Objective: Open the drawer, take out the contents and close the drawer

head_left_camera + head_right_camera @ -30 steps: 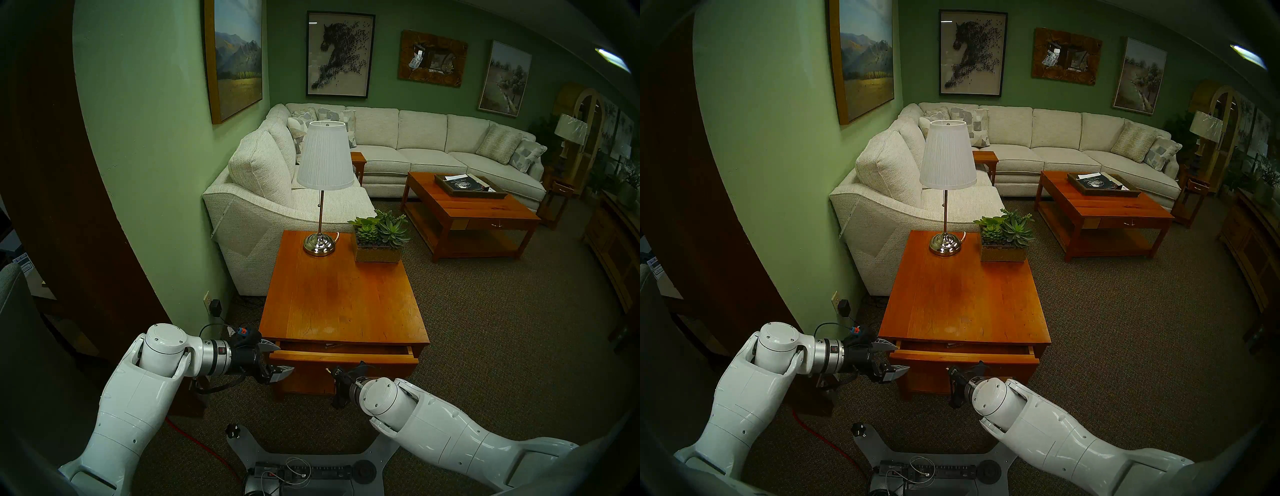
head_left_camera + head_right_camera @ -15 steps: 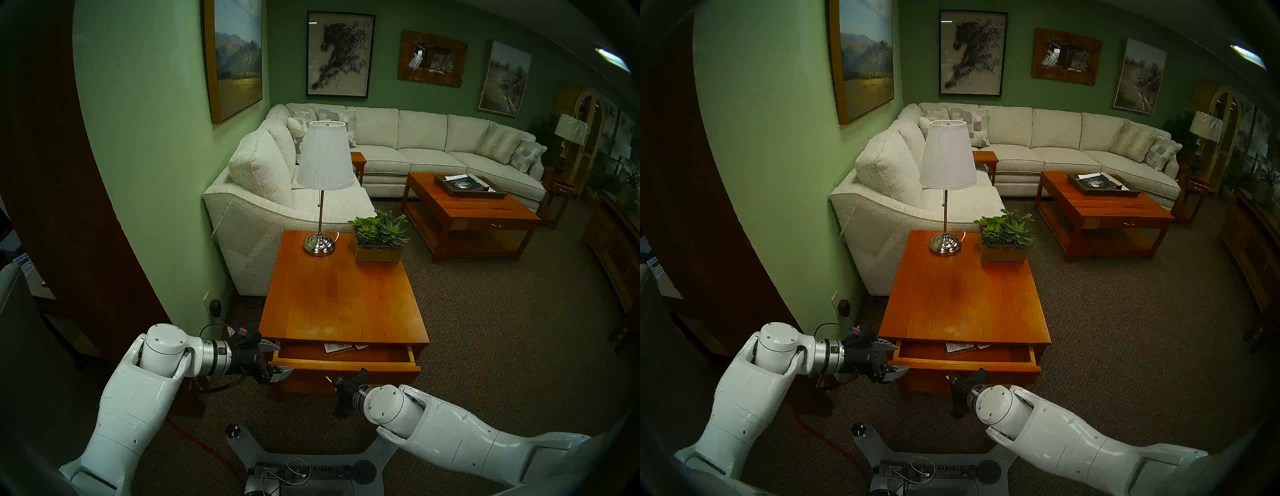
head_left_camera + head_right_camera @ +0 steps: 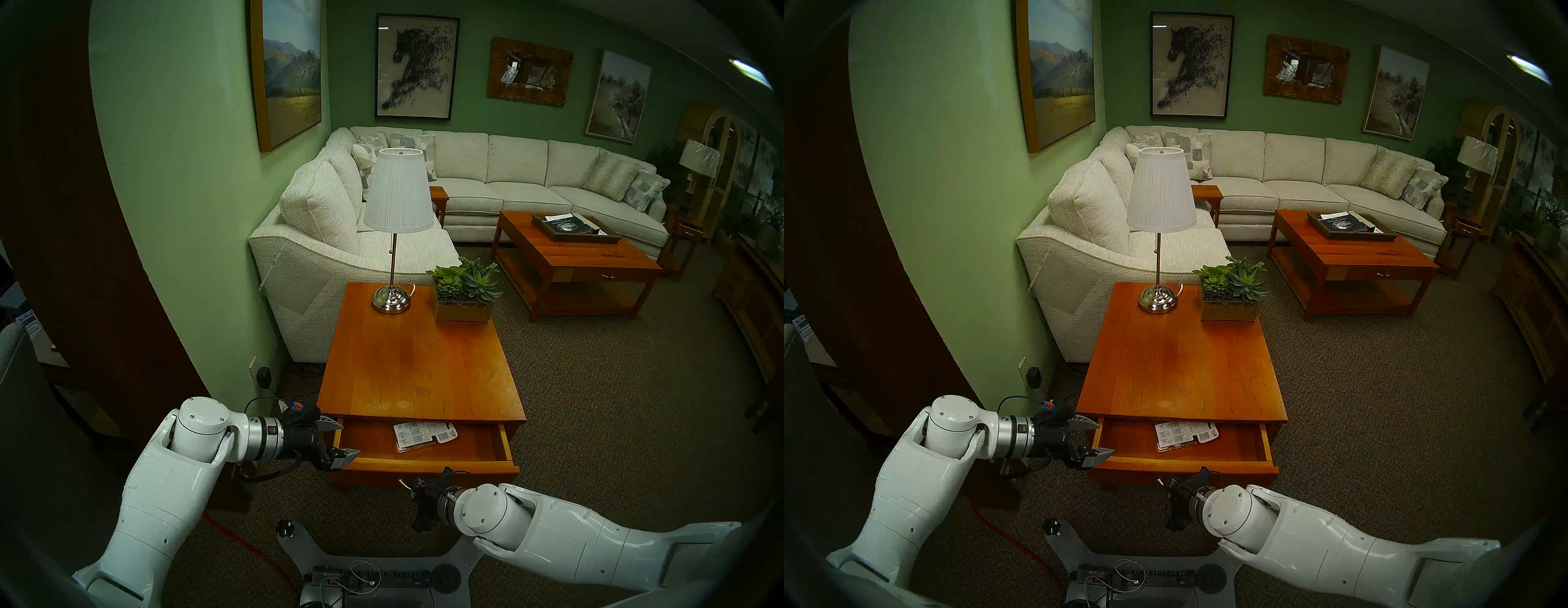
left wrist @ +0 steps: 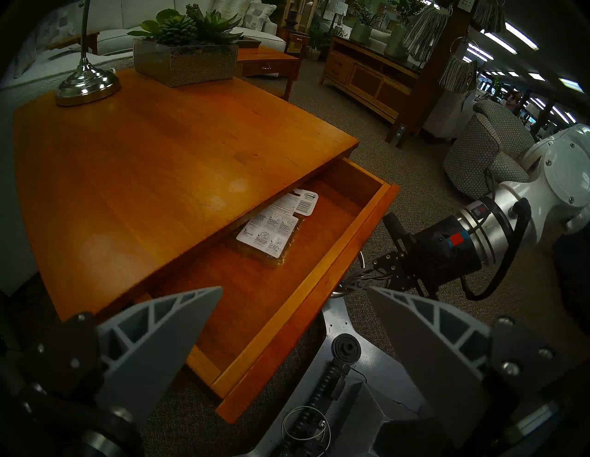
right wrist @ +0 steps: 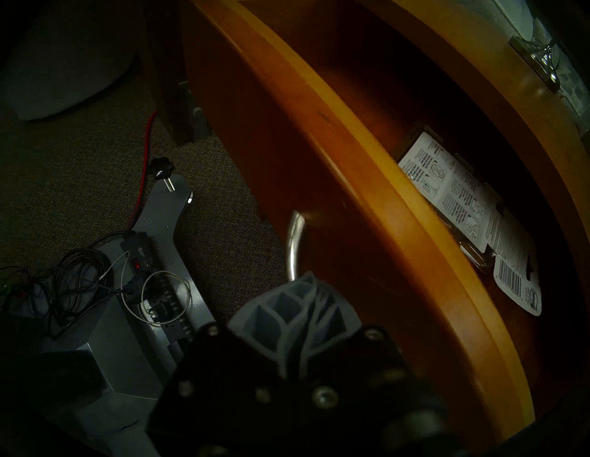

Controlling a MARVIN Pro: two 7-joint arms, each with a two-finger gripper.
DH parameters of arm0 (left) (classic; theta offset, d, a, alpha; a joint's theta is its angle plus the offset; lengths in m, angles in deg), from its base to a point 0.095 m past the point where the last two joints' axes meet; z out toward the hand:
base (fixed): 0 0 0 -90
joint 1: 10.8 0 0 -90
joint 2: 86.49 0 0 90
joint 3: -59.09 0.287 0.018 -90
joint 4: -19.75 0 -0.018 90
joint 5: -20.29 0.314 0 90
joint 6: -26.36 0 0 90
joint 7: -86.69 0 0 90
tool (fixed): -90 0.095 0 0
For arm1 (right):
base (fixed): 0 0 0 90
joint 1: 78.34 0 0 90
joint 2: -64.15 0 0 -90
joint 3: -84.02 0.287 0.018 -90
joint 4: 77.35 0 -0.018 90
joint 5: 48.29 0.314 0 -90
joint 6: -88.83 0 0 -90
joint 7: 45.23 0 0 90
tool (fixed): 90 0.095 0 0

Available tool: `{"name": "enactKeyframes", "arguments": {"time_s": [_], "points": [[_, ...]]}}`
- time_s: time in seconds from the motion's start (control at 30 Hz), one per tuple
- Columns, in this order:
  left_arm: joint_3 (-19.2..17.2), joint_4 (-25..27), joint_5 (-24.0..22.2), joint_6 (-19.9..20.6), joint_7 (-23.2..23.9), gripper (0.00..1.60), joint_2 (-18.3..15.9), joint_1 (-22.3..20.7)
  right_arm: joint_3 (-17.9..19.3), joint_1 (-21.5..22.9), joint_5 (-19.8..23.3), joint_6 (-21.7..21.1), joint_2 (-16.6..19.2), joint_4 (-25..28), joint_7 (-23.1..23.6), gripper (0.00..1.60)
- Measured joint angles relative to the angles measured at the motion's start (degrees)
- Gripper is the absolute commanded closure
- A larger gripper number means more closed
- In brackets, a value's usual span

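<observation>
Now: drawer [image 3: 428, 460] open, blister pack [image 3: 418, 436] inside.

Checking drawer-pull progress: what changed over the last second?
The right gripper, shut on the handle, pulled back toward the robot, sliding the drawer from a crack to well open. That uncovered the blister pack inside. The left gripper stayed open at the drawer's left corner; lamp and planter unmoved.

Orange-brown worktop [image 3: 420, 361] and drawer [image 3: 428, 460] with lighter inner rim, white black-printed blister pack [image 3: 418, 434] inside, silver handle [image 5: 292, 245], grey left gripper [image 4: 293, 322] fingers, white pleated lampshade [image 3: 398, 191] at 12 o'clock, green succulents [image 3: 464, 282], speckled brown carpet [image 3: 615, 403].
</observation>
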Motion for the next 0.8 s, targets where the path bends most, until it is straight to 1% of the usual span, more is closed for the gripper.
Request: {"name": "enactKeyframes", "arguments": {"time_s": [0.27,0.47,0.63,0.8], "points": [[-0.11,0.06,0.01,-0.03,0.05,0.00,0.04,-0.01,-2.10,-1.50,5.48,-0.06,4.26,4.91,-0.37,1.60],[-0.21,0.14,0.01,-0.03,0.16,0.00,0.05,-0.02,-2.31,-3.94,9.07,-1.12,7.56,9.42,-1.69,1.60],[-0.31,0.25,0.01,-0.01,0.31,0.00,0.05,-0.03,-0.97,-7.61,11.63,-2.86,11.06,13.62,-4.79,1.60],[-0.38,0.36,0.01,0.02,0.46,0.00,0.05,-0.03,0.64,-9.71,13.17,-3.10,14.37,17.15,-7.64,1.60]]}}
